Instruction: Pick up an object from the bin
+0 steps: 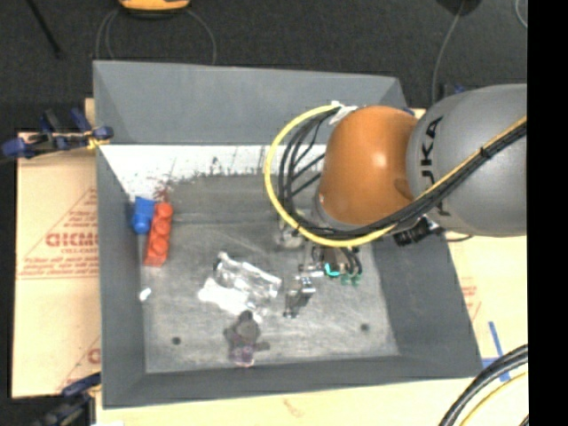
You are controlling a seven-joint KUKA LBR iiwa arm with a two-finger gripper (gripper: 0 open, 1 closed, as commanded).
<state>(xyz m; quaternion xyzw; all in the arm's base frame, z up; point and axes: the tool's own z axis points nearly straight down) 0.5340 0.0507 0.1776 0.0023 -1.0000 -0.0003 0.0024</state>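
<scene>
The gripper hangs low over the bin floor, a little right of the middle and toward the near side, and whether it is wide or narrow cannot be told from this angle. Just to its left lies a clear piece, a crumpled, glassy bit of plastic with a white patch at its left end. Its right end reaches up to the gripper, though contact between them cannot be made out. Nothing can be seen held in the gripper. Near of the clear piece, close to the near wall, sits a small dark purple thing, apart from the gripper. A green spot shows just right of the gripper under the wrist, and what it belongs to is unclear. Above the gripper the orange cover bulges, ringed on its left by looped yellow and black cables, and behind it the grey arm comes in from the right. Well apart, by the left wall toward the far side, a red block lies lengthwise with a blue block touching its far left side. A white scrap rests near of them, by the left wall. The bin has grey sloping walls and a scuffed floor.
</scene>
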